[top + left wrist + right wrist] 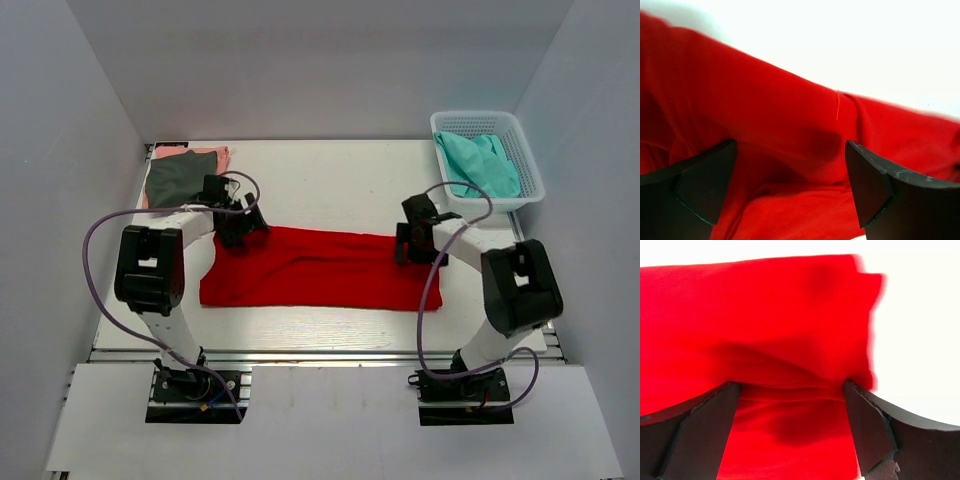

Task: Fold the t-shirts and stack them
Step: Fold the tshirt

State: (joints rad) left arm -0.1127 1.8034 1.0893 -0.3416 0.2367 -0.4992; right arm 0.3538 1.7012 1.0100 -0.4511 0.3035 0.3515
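Lying across the middle of the bench (330, 180), the red t-shirt (310, 270) forms a long band running left to right, apparently folded once along its length. The left gripper (240, 225) sits over its far left corner and the right gripper (410, 243) over its far right end. In both wrist views the fingers (700, 190) stand wide apart with red fabric bunched beneath and between them, so neither has hold of anything. At the far left corner a dark grey t-shirt (178, 178) lies folded on a salmon pink t-shirt (218, 155), and at the far right a white lattice basket (527, 155) holds a teal cloth (480, 162). The likely next step is a pinch at each end to carry a fold. The risk, as I judge it, is an uneven catch: the cloth is rumpled under the left gripper, so closing there may take only the top layer or a stray sleeve, and the band would skew or open when lifted. If one side closes before the other, or grips nearer the middle, the soft fabric will drag and the fold will land crooked
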